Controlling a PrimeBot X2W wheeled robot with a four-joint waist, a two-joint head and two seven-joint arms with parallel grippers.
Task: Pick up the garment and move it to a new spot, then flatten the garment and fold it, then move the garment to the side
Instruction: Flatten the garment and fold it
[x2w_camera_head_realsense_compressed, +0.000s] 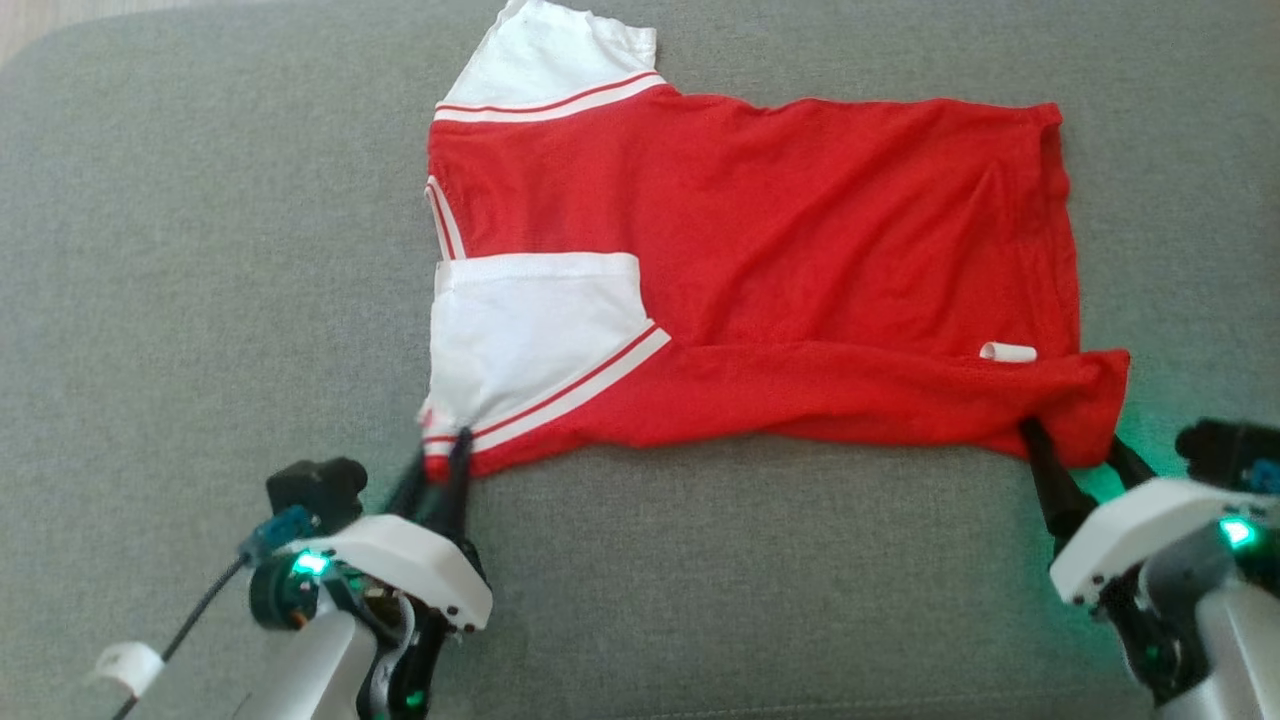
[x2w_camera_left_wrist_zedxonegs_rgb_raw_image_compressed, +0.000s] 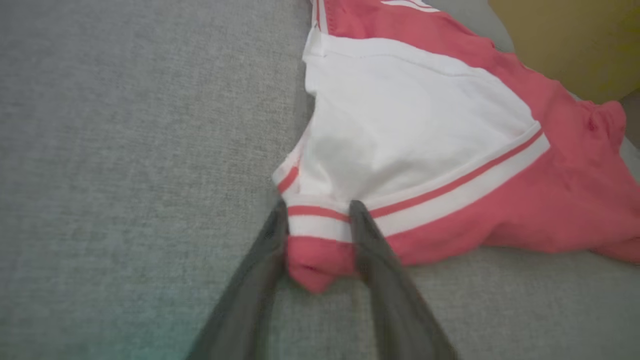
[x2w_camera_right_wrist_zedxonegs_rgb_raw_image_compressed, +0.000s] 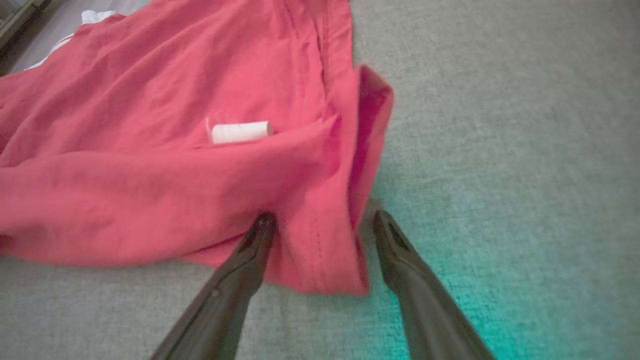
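The garment (x2w_camera_head_realsense_compressed: 760, 260), a red T-shirt with white sleeves, lies spread on a grey fabric surface (x2w_camera_head_realsense_compressed: 200, 250). Its long axis runs from one end effector to the other: collar and sleeves point toward the left end effector (x2w_camera_head_realsense_compressed: 443, 450), the hem toward the right end effector (x2w_camera_head_realsense_compressed: 1072, 440). The left one's fingers hug a bunched sleeve corner (x2w_camera_left_wrist_zedxonegs_rgb_raw_image_compressed: 315, 260); whether they clamp it I cannot tell. The right one stands open, straddling the hem corner (x2w_camera_right_wrist_zedxonegs_rgb_raw_image_compressed: 320, 250). If either catches only one layer, or slips, the near edge would likely drag unevenly and wrinkle.
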